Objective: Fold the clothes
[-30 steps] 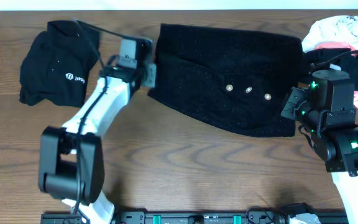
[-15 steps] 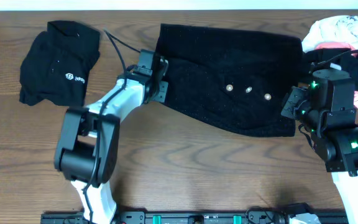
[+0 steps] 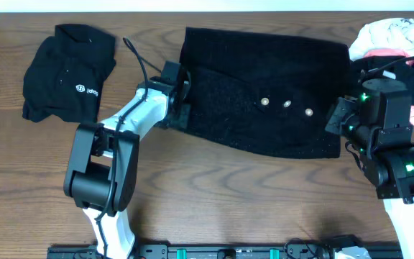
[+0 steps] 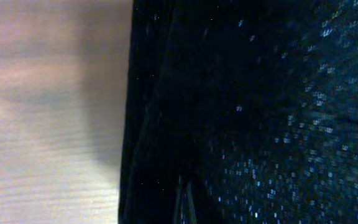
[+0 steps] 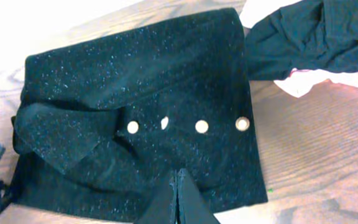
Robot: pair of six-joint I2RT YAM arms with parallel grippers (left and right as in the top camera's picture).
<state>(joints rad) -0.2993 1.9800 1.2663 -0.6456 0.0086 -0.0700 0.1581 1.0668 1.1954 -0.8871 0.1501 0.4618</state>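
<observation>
A black sparkly garment [image 3: 264, 72] with four pale buttons [image 3: 287, 104] lies spread at the table's back middle. It also shows in the right wrist view [image 5: 135, 87] and fills most of the left wrist view [image 4: 260, 112]. My left gripper [image 3: 180, 97] is at the garment's left edge, low over the fabric. Its fingers [image 4: 185, 199] are together, and I cannot tell whether any cloth is pinched. My right gripper [image 3: 335, 117] is by the garment's right edge. It is shut and empty [image 5: 178, 183], high above the table.
A folded black shirt with a white logo [image 3: 67, 72] lies at the back left. A pile of white, pink and black clothes [image 3: 397, 47] sits at the back right, also in the right wrist view [image 5: 309, 37]. Bare wood table [image 3: 228, 194] lies in front.
My left arm moved down and toward the front along the garment's left edge. The garment's lower left edge has shifted toward the front. The right arm has not moved.
</observation>
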